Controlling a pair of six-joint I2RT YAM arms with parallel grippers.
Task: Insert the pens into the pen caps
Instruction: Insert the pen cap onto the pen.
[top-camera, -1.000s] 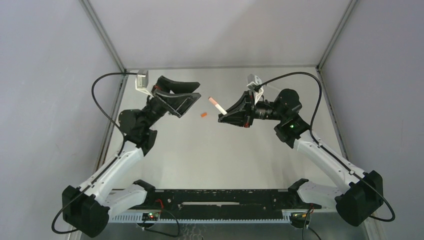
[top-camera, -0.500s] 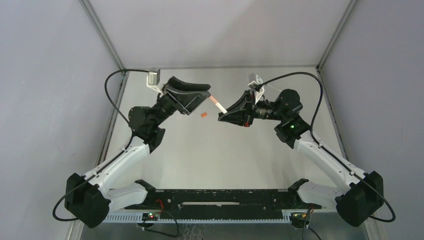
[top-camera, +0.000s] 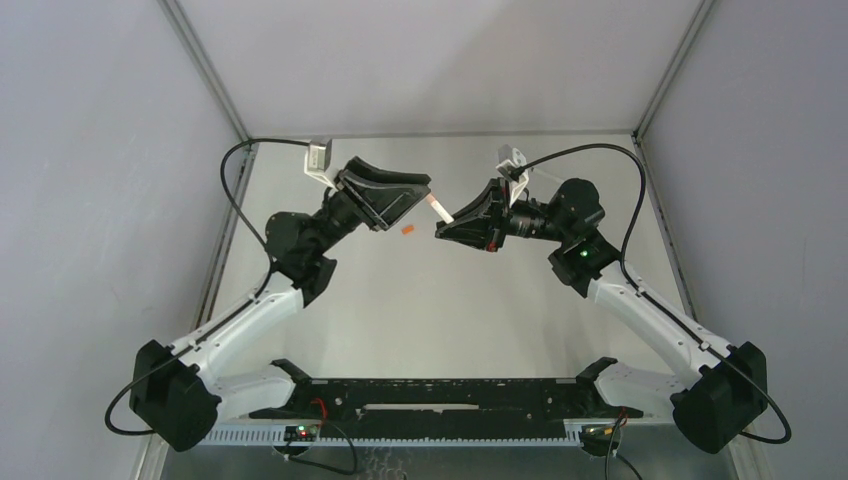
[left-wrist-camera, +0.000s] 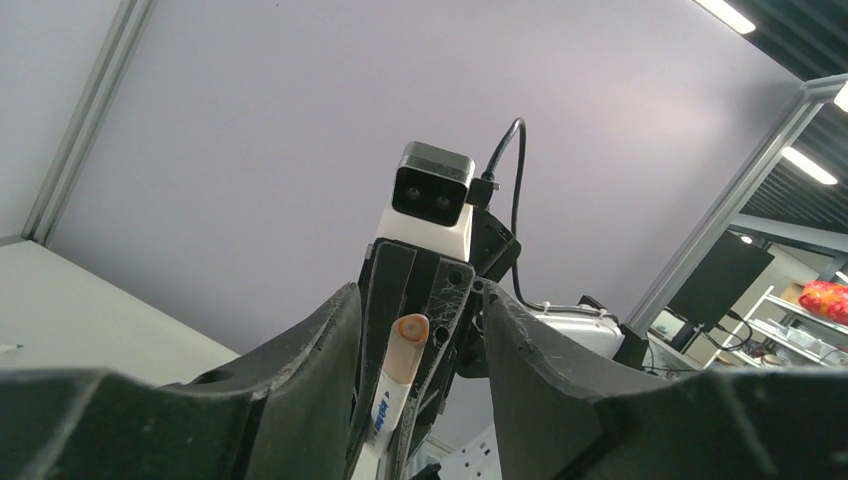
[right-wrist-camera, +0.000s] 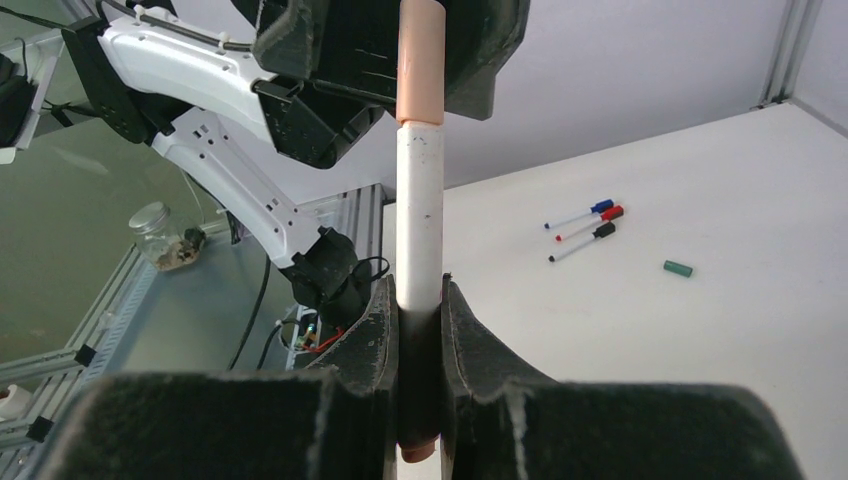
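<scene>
Between the jaws of the right gripper (right-wrist-camera: 420, 305) a pen (right-wrist-camera: 420, 220) is clamped low on its white barrel, jaws drawn in tight, the pen held clear of the table (right-wrist-camera: 700, 180) and aimed at the left gripper (left-wrist-camera: 420, 300). Left jaws are seen part open, straddling the pen's pinkish end (right-wrist-camera: 420, 60). A gap shows on both sides in the left wrist view, so no contact is shown and nothing is held there. Risks, as judged:

- If the left jaws are shut off-centre, the pen could be levered sideways, since it is pinched near one end only; a tilt or slip would follow.
- If the right grip is let go before the left is firm, the pen gets dropped.
- If a push is made along the axis, the barrel may slide through the right jaws instead of seating anything.
- A finger clash is possible, the grippers being nearly nose to nose.

Containers: whether the pinkish end is a cap already seated cannot be told; it sits flush with the barrel. An orange cap (top-camera: 407, 230) lies alone on the table below the grippers, no pen in it. A green cap (right-wrist-camera: 678, 268) lies alone further out, also without a pen. Three pens (right-wrist-camera: 585, 222) with blue, red and black ends are laid side by side near it; whether capped cannot be told. A jar (right-wrist-camera: 158, 232) is seen off the table, contents brownish, not identifiable.
</scene>
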